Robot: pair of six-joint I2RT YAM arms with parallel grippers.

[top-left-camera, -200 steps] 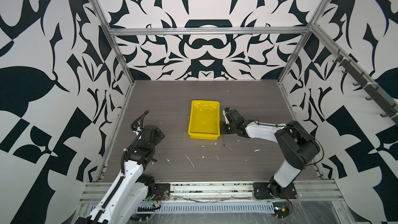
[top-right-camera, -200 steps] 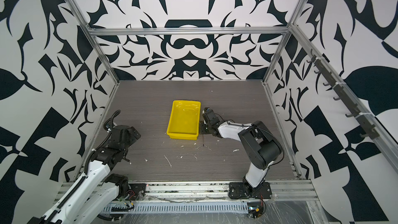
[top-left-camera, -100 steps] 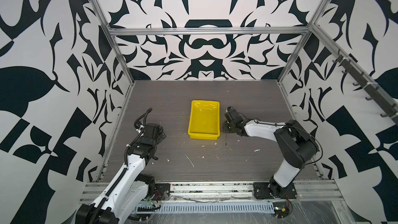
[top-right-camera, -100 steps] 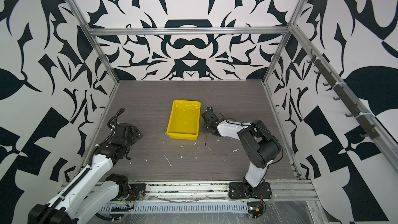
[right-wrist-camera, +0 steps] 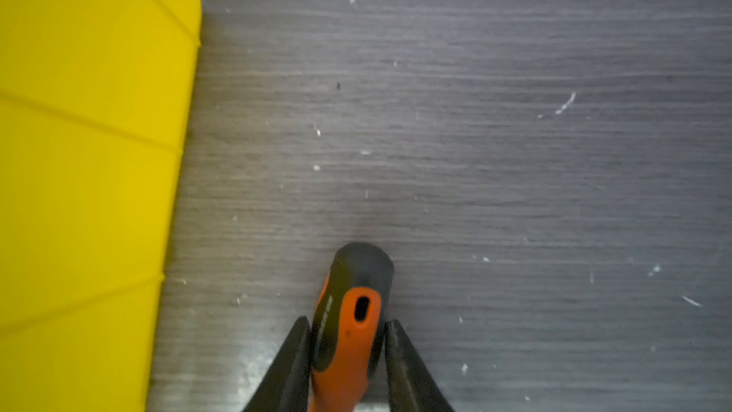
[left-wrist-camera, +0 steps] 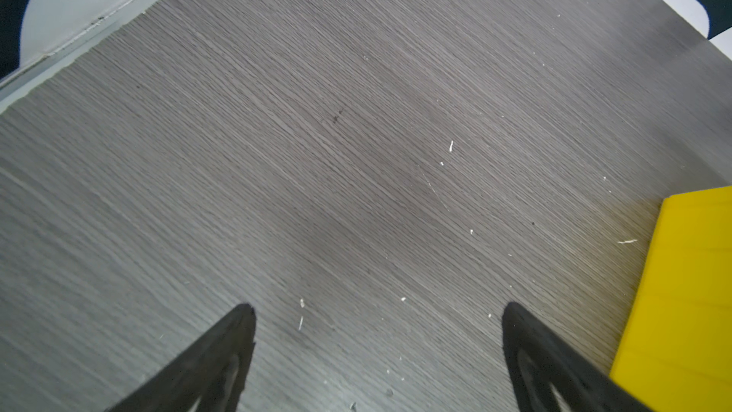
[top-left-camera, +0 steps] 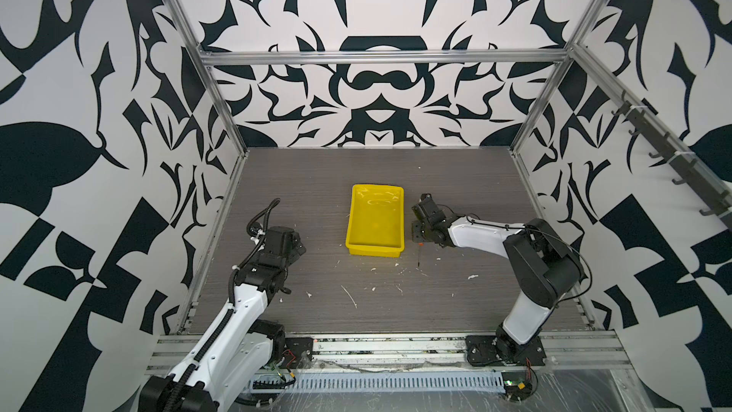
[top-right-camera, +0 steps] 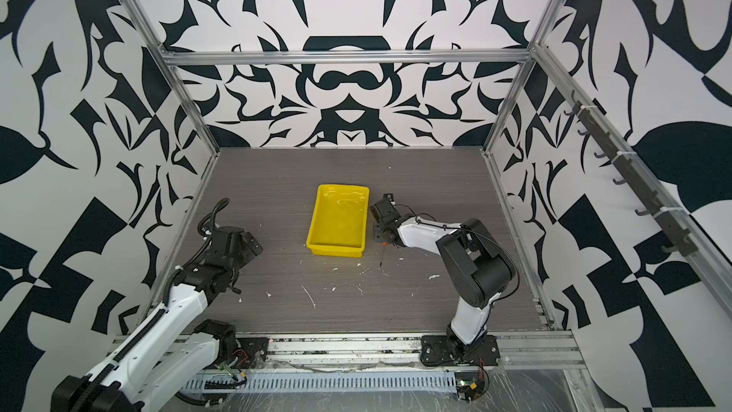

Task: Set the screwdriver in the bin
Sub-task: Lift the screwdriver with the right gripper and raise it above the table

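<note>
Right tool (right-wrist-camera: 346, 326) clamped on the slim orange-handled, black-capped screwdriver (right-wrist-camera: 348, 323) — beside the shallow yellow plastic bin (right-wrist-camera: 91, 176).
Left tool (left-wrist-camera: 376, 313) spread apart over the grey woodgrain counter (left-wrist-camera: 317, 132) — holding nothing.

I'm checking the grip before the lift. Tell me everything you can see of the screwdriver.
The screwdriver has an orange handle with black grip panels, a rounded black cap end and an oval hole through the handle; it looks like rubbery plastic. The right tool is closed on the handle from both sides. In both top views its thin dark shaft points toward the front of the table, just right of the yellow bin, outside it.
</note>
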